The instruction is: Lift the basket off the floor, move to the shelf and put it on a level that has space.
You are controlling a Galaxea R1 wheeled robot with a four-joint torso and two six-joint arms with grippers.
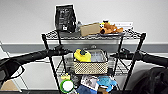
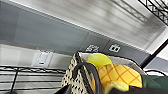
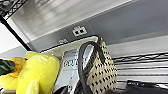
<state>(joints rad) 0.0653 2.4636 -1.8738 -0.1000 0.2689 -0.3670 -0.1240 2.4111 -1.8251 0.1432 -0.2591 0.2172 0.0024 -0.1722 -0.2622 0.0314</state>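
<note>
The beige woven basket [image 1: 90, 67] sits at the second-highest level [image 1: 119, 68] of the black wire shelf [image 1: 50, 65], between its posts. A yellow plush toy [image 1: 82, 55] and a pale sheet lie inside it. My left gripper [image 1: 67, 52] is at the basket's left end and my right gripper [image 1: 113, 55] at its right end, both close to the rim. The left wrist view has the basket's woven side [image 2: 71, 80] and dark loop handle [image 2: 88, 72] right in front of it. The right wrist view has the other side [image 3: 103, 73] and handle [image 3: 82, 57].
The top tier carries a black bag [image 1: 65, 18], a cardboard box [image 1: 90, 29] and an orange plush [image 1: 111, 28]. The tier below holds a green and white round thing [image 1: 67, 85], papers and a blue plush [image 1: 106, 82]. A grey wall band with sockets [image 3: 79, 31] runs behind.
</note>
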